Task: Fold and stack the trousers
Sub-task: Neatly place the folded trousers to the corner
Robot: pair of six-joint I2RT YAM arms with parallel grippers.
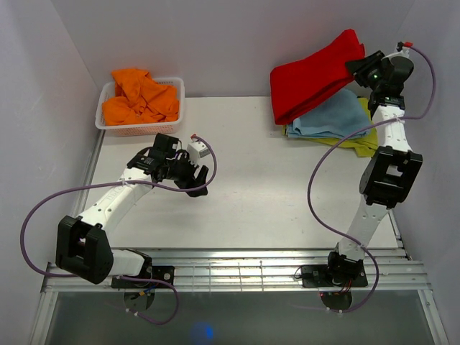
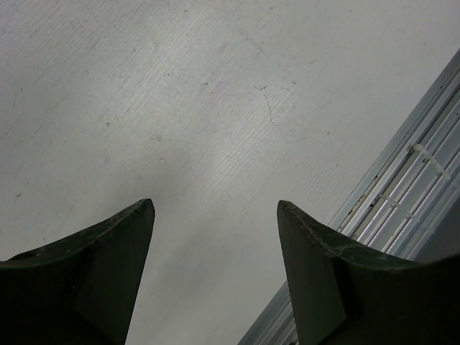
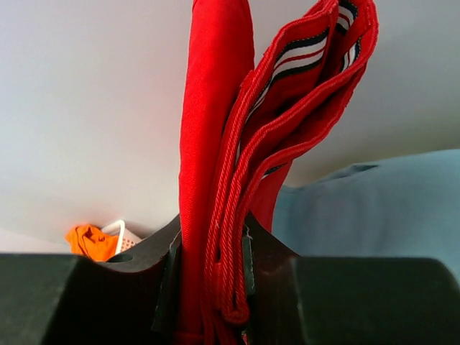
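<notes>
The folded red trousers are at the far right corner of the white table, resting partly on a light blue garment (the striped edge shows in the right wrist view). The right gripper is clamped on their raised end. The left gripper hovers over the table with fingers apart, holding nothing.

Bright, even overhead light; soft shadows, close foregrounds blurred.
</notes>
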